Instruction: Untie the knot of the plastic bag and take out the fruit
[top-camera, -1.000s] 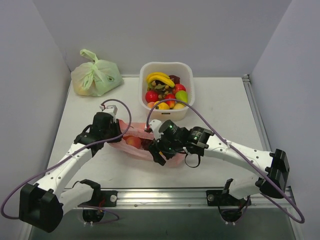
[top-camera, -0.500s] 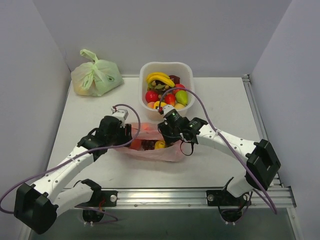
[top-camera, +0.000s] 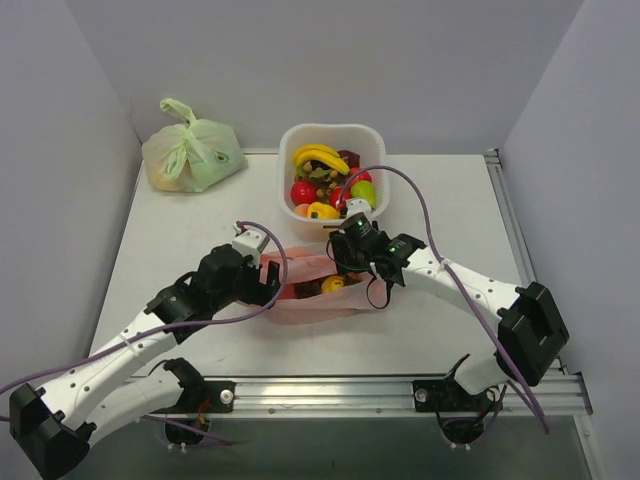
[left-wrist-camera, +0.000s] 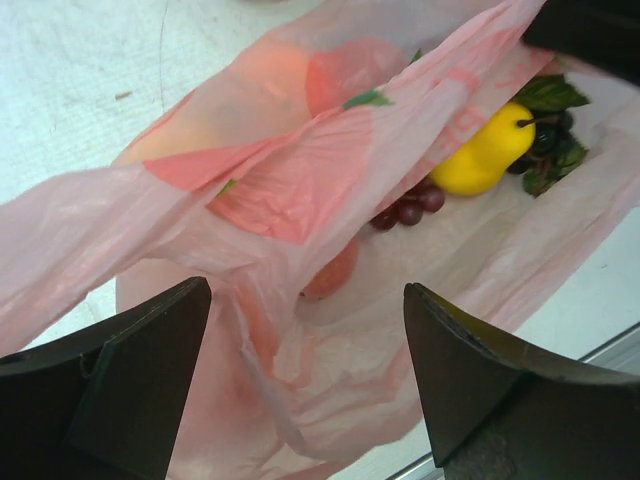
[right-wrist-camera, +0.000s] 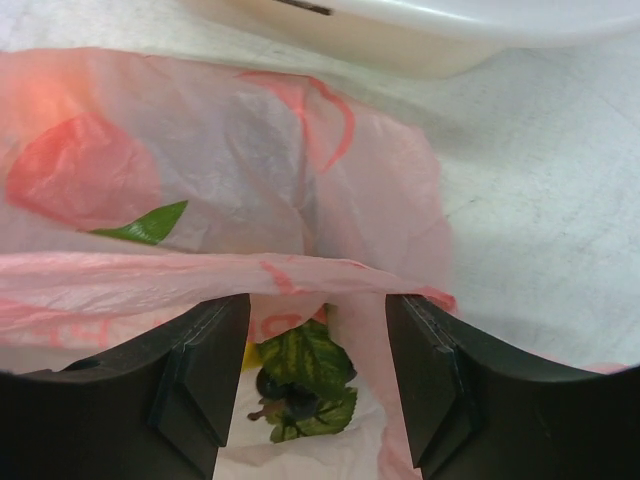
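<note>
The pink plastic bag (top-camera: 312, 296) lies crumpled mid-table with its mouth gaping; no knot shows on it. Inside are fruit: a yellow one (left-wrist-camera: 485, 160), a dark grape bunch (left-wrist-camera: 408, 208) with green leaves (right-wrist-camera: 305, 368), and an orange-pink one (left-wrist-camera: 330, 280) under the film. My left gripper (top-camera: 268, 282) hangs at the bag's left end, jaws wide open over loose plastic (left-wrist-camera: 305, 330). At the bag's far rim, my right gripper (top-camera: 345, 262) is open, and the pink rim stretches across in front of its jaws (right-wrist-camera: 317, 320).
A white basket (top-camera: 290, 145) full of mixed fruit stands just behind the bag, its wall (right-wrist-camera: 400, 40) close to the right gripper. A knotted pale green bag (top-camera: 192, 155) sits at the back left corner. Side walls border the table.
My left gripper has opened and slid right along the bag. The right gripper moved back from the bag's front toward the basket, and the bag's mouth now gapes, showing the fruit.
</note>
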